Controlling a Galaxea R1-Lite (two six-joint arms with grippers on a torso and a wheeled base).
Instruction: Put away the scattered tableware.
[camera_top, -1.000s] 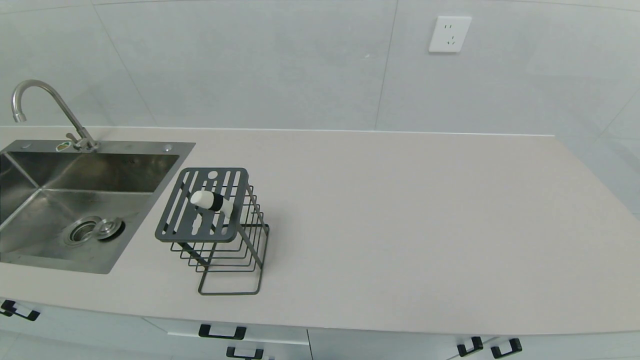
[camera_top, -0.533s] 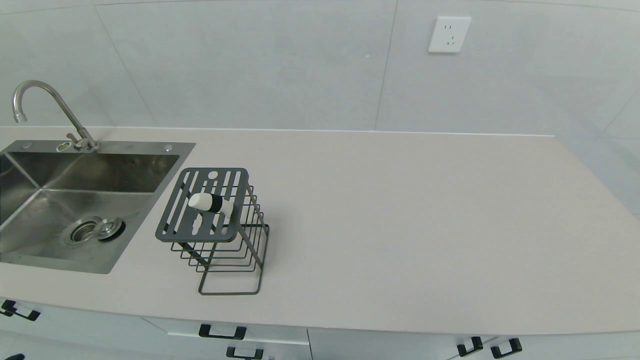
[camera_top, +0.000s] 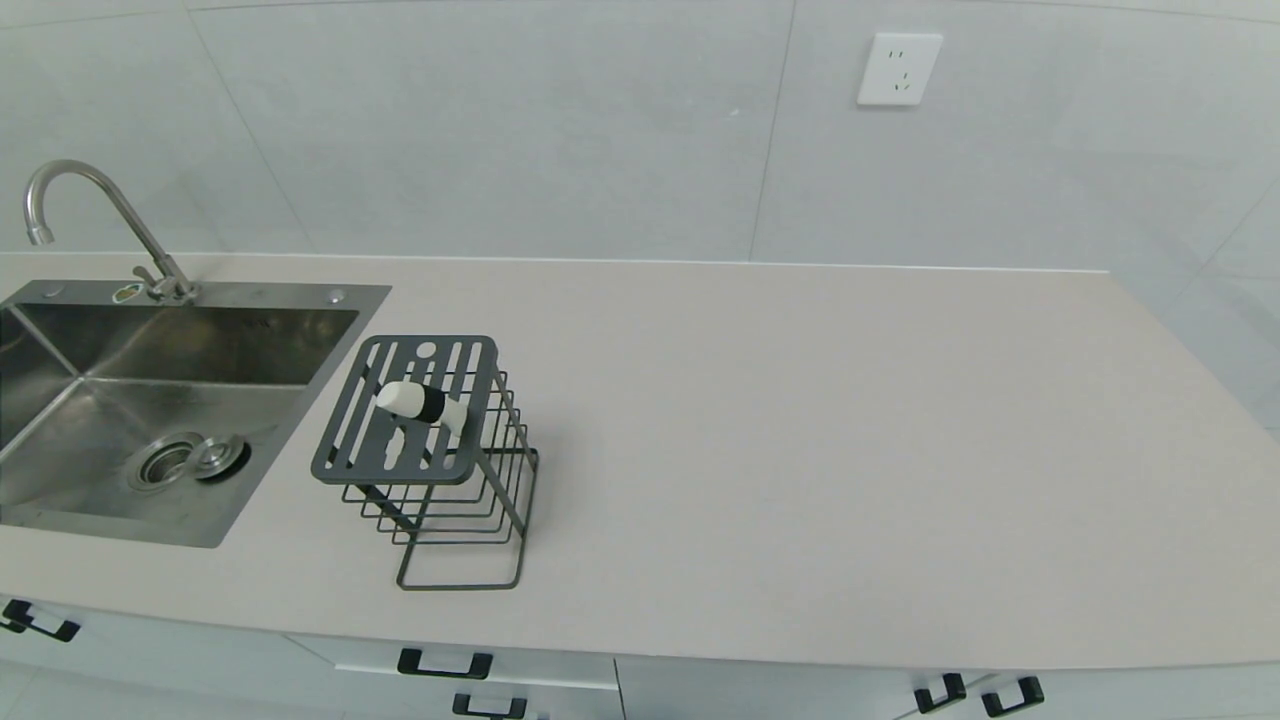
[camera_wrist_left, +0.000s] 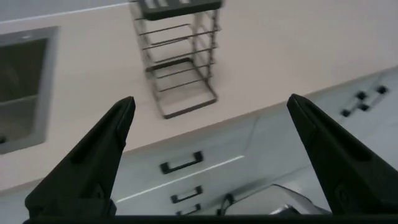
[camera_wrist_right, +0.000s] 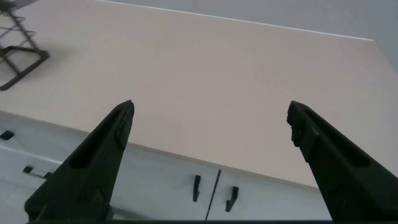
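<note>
Handle (camera_top: 418, 402), white with a black band, is seen slanting from the rack (camera_top: 395, 472) on the tabletop (camera_top: 800, 450), judged light, stiff, smooth, best pinched mid-length; left claw (camera_wrist_left: 211, 102) and right claw (camera_wrist_right: 211, 107) are spread wide, empty.

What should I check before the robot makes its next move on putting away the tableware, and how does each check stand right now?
1. Left gripper open and holding nothing: ok.
2. Right gripper open and holding nothing: ok.
3. Rack standing upright on the counter, beside the sink: ok.
4. White-and-black handled utensil sitting in the rack's slotted top: ok. Whether it is fully seated: cannot tell.
5. Both grippers held back from the counter's front edge, apart from the rack: ok.
6. Next piece of tableware to pick up located: cannot tell.
</note>
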